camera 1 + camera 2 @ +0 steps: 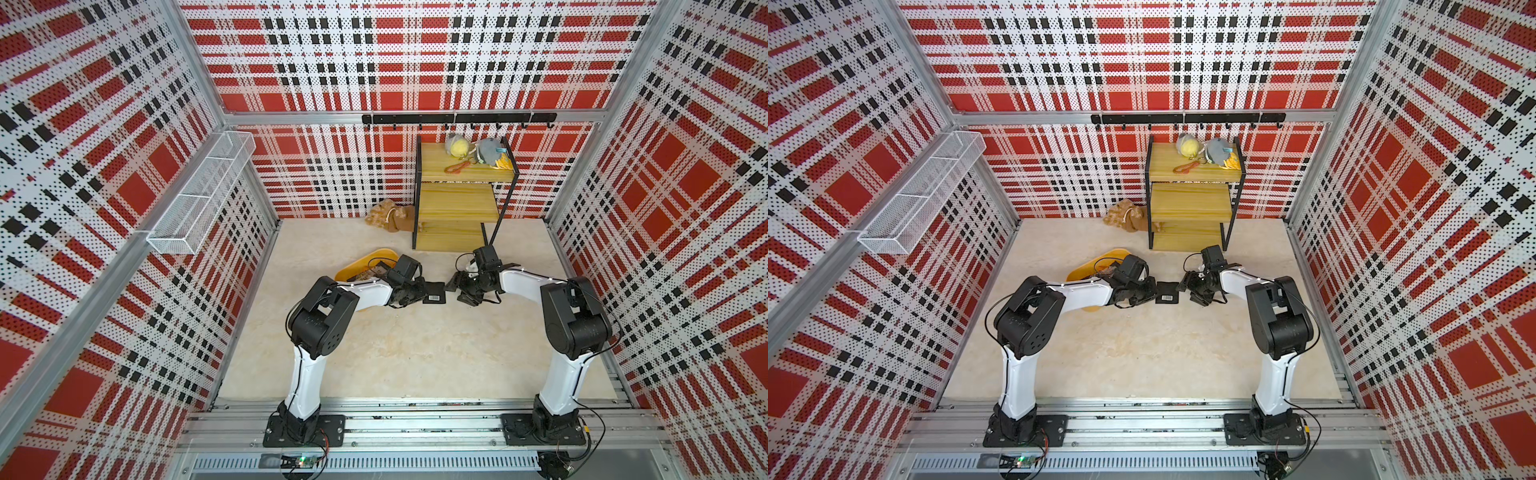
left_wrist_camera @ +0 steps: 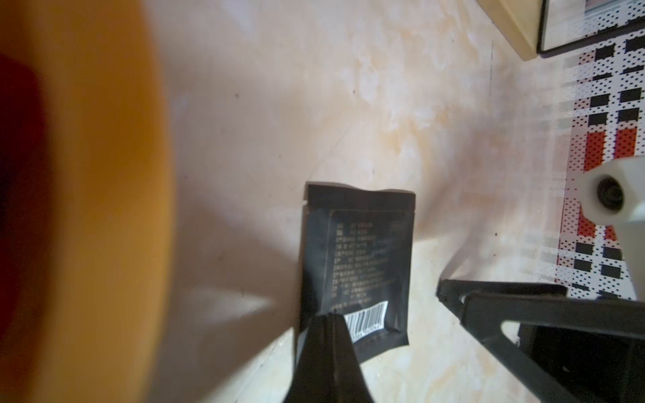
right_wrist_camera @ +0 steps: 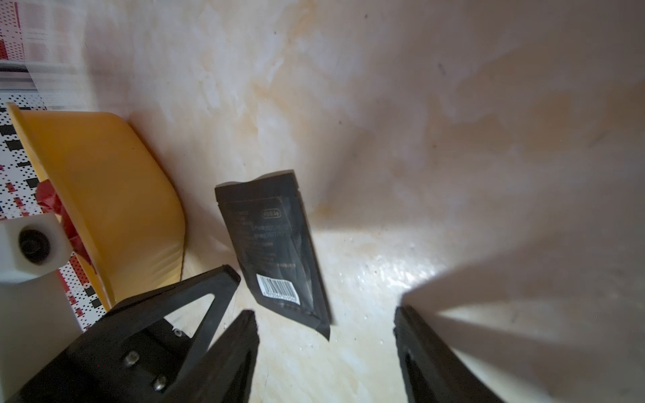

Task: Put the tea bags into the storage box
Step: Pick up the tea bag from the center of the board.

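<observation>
Left arm (image 1: 318, 320) and right arm (image 1: 577, 320), white shells with black joints, rise from lower frame; wrists meet at centre. Shallow yellow plastic tub (image 1: 363, 258) left of centre, partly under left arm, red foil sachet (image 3: 52, 202) inside. Flat black foil sachet with barcode label (image 1: 434, 293) outside the tub, just right of it, between grippers. Left gripper (image 2: 330, 317) clenched on its barcode edge. Right gripper (image 3: 324, 314) released, jaws wide, empty.

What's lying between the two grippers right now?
One black tea bag with a barcode label, seen in both top views. The left gripper is shut on its edge; the right gripper stands open just short of it.
</observation>
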Available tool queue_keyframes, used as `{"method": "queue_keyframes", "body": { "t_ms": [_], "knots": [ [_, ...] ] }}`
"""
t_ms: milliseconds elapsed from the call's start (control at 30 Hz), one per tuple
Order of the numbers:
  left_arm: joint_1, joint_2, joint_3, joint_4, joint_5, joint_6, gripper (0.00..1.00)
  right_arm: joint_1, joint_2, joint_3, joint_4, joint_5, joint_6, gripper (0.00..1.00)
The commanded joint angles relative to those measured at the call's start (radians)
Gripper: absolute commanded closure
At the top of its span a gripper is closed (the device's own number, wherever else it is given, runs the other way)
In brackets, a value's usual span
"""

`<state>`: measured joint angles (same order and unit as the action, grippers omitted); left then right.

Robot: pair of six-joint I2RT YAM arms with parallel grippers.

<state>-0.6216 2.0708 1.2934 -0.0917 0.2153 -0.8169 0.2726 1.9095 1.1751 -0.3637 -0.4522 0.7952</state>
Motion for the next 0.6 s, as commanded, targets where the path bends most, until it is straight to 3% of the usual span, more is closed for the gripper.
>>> {"method": "queue_keyframes", "body": {
  "t_ms": [0, 233, 567],
  "knots": [
    [-0.007, 0.031, 0.039, -0.030, -0.018, 0.033, 1.00, 0.009, 0.032, 0.027, -0.039, 0.006, -0.025, 0.32],
    [-0.010, 0.083, 0.047, -0.030, 0.058, 0.037, 1.00, 0.030, 0.067, 0.023, 0.006, -0.018, 0.005, 0.32],
    [-0.017, 0.097, 0.031, -0.012, 0.074, 0.035, 1.00, 0.027, 0.102, -0.034, 0.166, -0.117, 0.092, 0.32]
  ]
}}
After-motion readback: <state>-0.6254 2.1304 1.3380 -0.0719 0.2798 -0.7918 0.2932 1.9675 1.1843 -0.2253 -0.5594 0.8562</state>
